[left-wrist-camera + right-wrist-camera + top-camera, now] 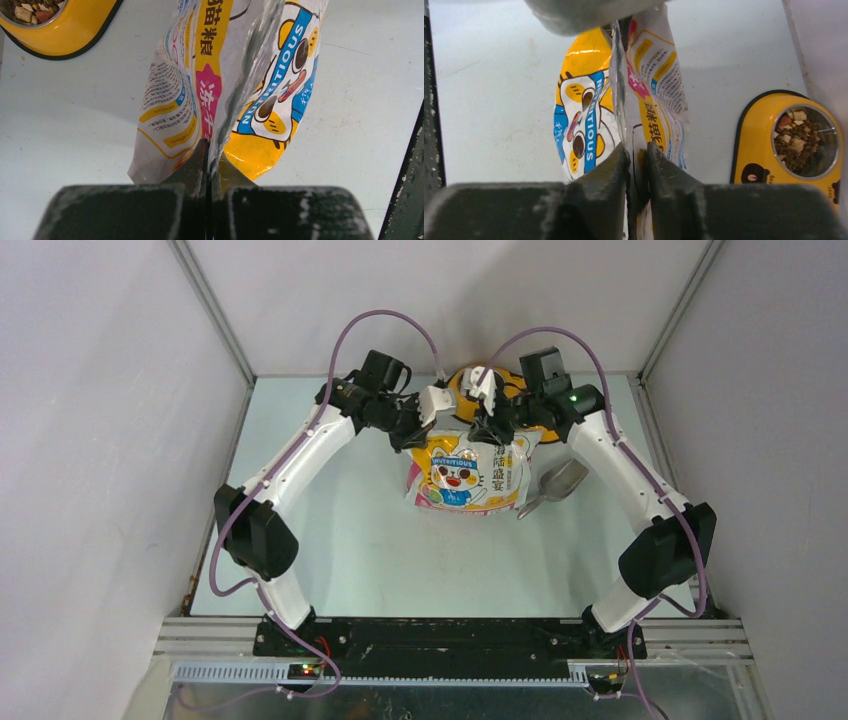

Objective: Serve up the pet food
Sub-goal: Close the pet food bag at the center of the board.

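The pet food bag [468, 472], glossy with a cartoon cat, hangs upright between both arms above the table. My left gripper [428, 428] is shut on the bag's [225, 75] top seam, which is pinched flat between the fingers [192, 167]. My right gripper [637, 150] straddles the same seam from the other end. Its jaws stand slightly apart, with the thin edge of the bag [624, 100] in the gap. Brown and tan pet food [804, 142] lies in one bowl of the yellow feeder [756, 145], also seen as pet food [30, 11] in the left wrist view.
The yellow feeder [465, 378] stands at the back of the table, just behind both grippers. A grey metal scoop [555, 485] lies on the table right of the bag. Walls close in the table on the left, back and right.
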Robot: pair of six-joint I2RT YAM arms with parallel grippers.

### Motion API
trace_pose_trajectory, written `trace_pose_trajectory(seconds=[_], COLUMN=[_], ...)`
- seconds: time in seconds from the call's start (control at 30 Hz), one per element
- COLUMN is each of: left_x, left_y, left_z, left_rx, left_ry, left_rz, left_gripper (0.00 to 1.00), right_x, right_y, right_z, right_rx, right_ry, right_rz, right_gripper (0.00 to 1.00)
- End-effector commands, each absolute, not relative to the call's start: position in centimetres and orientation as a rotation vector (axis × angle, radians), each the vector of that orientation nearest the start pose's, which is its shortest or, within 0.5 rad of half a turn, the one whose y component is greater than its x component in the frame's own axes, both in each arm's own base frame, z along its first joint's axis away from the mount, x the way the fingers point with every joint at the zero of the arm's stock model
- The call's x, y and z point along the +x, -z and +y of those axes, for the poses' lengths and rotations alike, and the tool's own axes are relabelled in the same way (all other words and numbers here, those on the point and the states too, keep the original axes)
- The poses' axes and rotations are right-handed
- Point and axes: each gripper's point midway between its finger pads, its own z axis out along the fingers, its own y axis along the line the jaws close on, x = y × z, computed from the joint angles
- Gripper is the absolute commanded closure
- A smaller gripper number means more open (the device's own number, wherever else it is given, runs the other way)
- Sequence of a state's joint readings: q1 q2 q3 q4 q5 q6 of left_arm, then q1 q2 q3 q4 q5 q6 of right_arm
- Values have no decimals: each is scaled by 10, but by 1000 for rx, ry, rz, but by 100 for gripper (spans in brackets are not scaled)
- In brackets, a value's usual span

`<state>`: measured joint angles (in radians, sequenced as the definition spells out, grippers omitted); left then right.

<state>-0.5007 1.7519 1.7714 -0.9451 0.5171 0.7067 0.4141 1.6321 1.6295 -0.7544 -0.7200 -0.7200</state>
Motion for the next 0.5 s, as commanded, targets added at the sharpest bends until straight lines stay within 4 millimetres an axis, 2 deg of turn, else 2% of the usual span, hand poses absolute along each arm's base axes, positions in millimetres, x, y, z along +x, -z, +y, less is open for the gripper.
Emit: trace_pose_trajectory(seconds=[0.0,0.03,0.17,0.2,0.23,0.27,0.33,0.47], left_x=[354,354,353,353,353,353,353,352], left_y=[-272,-271,-272,-272,-272,-272,-274,-276], left_z=[-257,-257,-257,-256,-256,-256,-255,-254], left_rx=[1481,1482,1483,1483,1482,1482,1482,1484], left_ry=[501,503,504,502,498,496,490,483], left_rz=[1759,1759,1758,1757,1756,1757,1752,1746], left_gripper=[100,100,100,100,100,100,100,100], right_x=[351,354,353,353,352,351,350,352], right_y=[-272,-273,-281,-285,-286,-286,-286,-282], right_z=[238,235,231,231,230,229,222,206], right_rx=[-1433,-1420,-1396,-1386,-1384,-1395,-1397,-1384], right_ry=[-604,-599,-605,-603,-596,-590,-567,-538], right_rz=[1640,1648,1619,1616,1623,1623,1643,1671], right_gripper=[97,99,100,97,88,71,61,61])
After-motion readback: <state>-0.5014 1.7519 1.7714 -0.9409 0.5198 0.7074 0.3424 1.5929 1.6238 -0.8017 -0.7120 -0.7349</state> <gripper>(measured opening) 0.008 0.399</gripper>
